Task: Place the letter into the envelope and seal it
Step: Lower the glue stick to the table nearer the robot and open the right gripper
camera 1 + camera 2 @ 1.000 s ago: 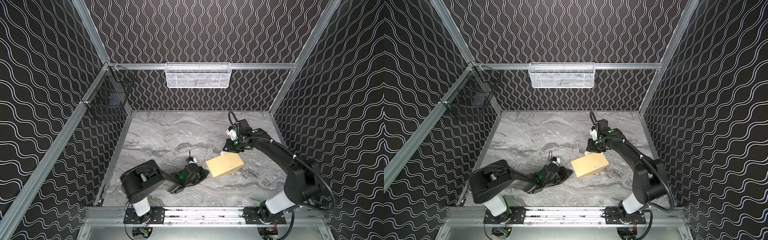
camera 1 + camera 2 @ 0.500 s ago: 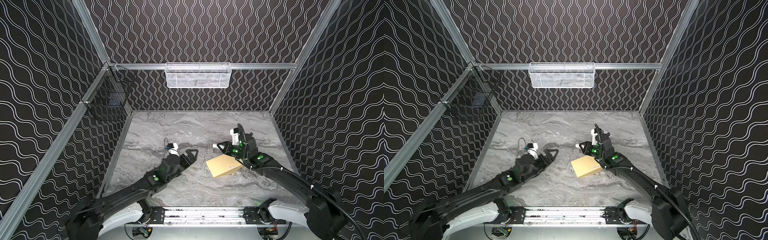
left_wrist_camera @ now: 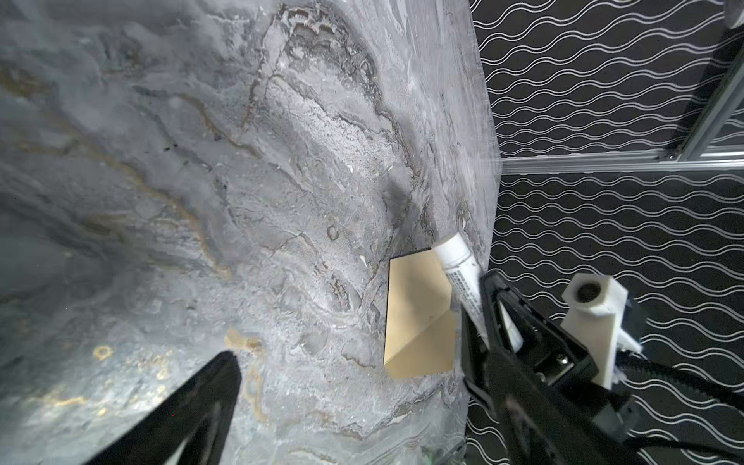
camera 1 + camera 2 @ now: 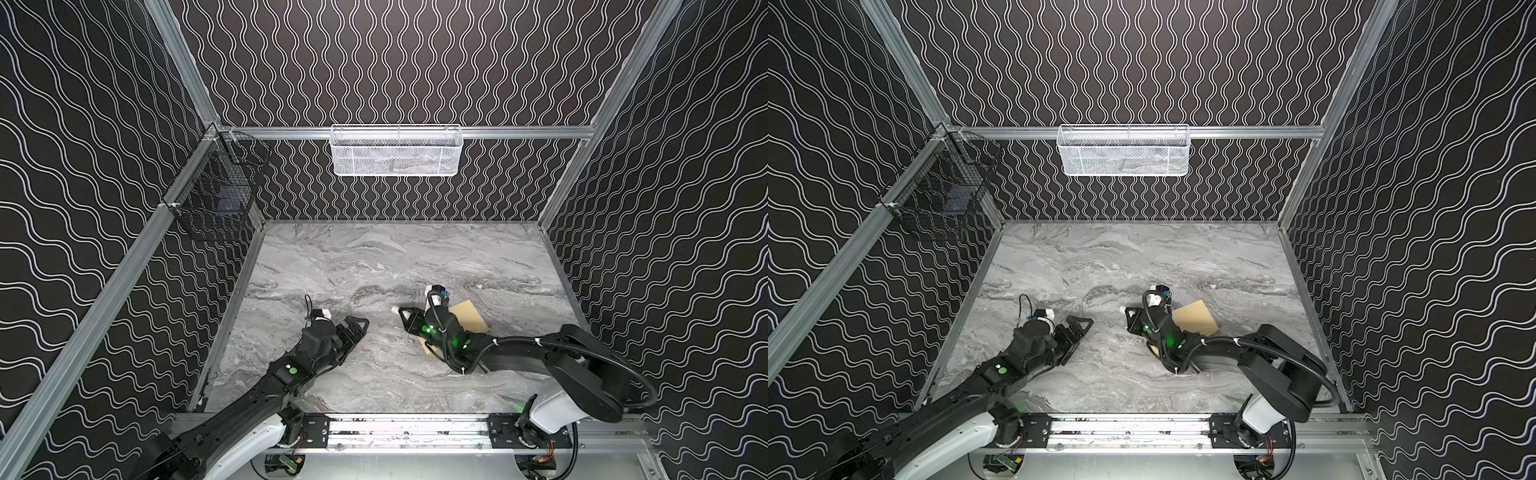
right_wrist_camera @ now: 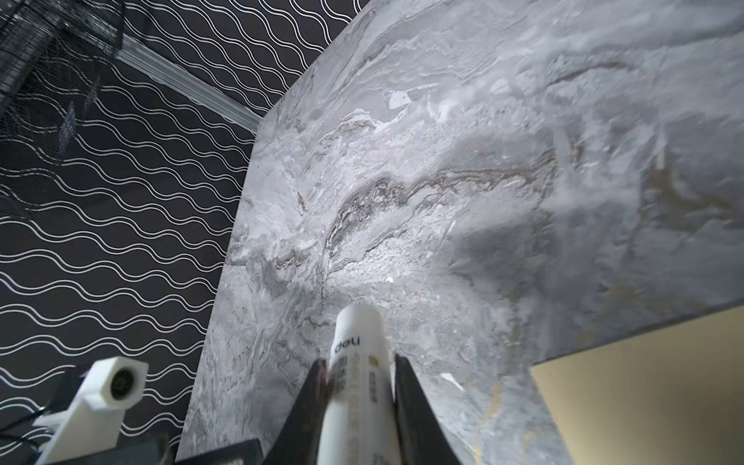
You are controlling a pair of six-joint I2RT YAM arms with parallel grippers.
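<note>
At the left of both top views a black wire basket [image 4: 216,195] hangs on the side wall rail. A small dark bluish item [image 4: 227,204] sits inside it, too dim to name.

Lower and further right, the left fingers [image 4: 358,323] are low over the grey marbled surface [image 4: 374,257], spread wide and holding nothing. In the left wrist view one of them shows at the lower left of the frame, with only bare surface next to it.

High at the middle, a white mesh basket [image 4: 395,151] hangs on the back rail. Pale grey shapes show through its mesh, but what they are cannot be told.

Right of centre in the lower half, the right fingers [image 4: 409,321] are clenched on a white tube [image 4: 395,309]. Its rounded end sticks out past the fingertips toward the left fingers, and the two sets of fingers are near but apart. The right wrist view shows the tube pinched between both black fingers at the bottom centre of the frame, with dark lettering on its side.

Just right of that, the envelope [image 4: 469,316] lies flat on the surface, tan and plain, partly covered by the right arm in both top views. In the left wrist view it shows at the lower right with a diagonal fold line across its face, and the tube's end overlaps its upper corner there. In the right wrist view its edge fills the lower right corner.
</note>
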